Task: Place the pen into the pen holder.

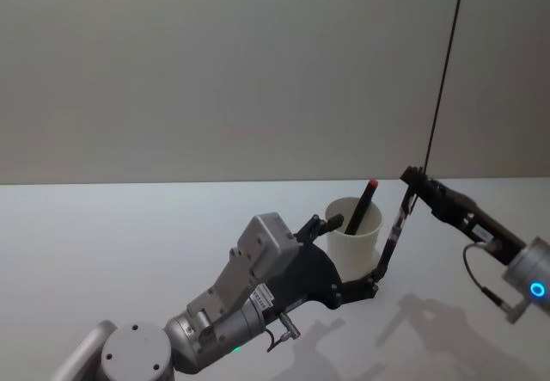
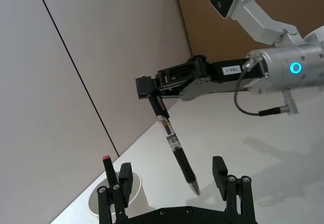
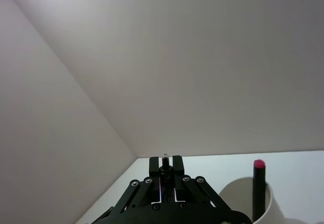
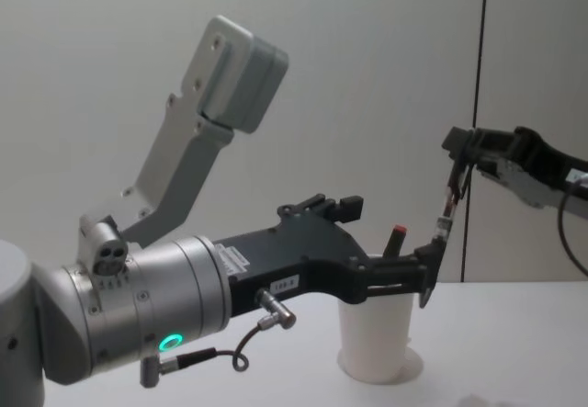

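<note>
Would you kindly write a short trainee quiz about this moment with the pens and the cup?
1. True or false: the right gripper holds the black clear-barrelled pen by its upper end.
2. What already stands in the white paper cup? A) scissors B) a red-capped black pen C) nothing
3. Fill in: the left gripper beside the cup has its fingers ____.
Key: 1 true; 2 B; 3 open.

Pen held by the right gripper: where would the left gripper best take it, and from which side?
Probably the black lower barrel, above the tip. The pen hangs tilted, its top end pinched in the right gripper. Its lower part is free between the open fingers of the left gripper, which can close from both sides.
</note>
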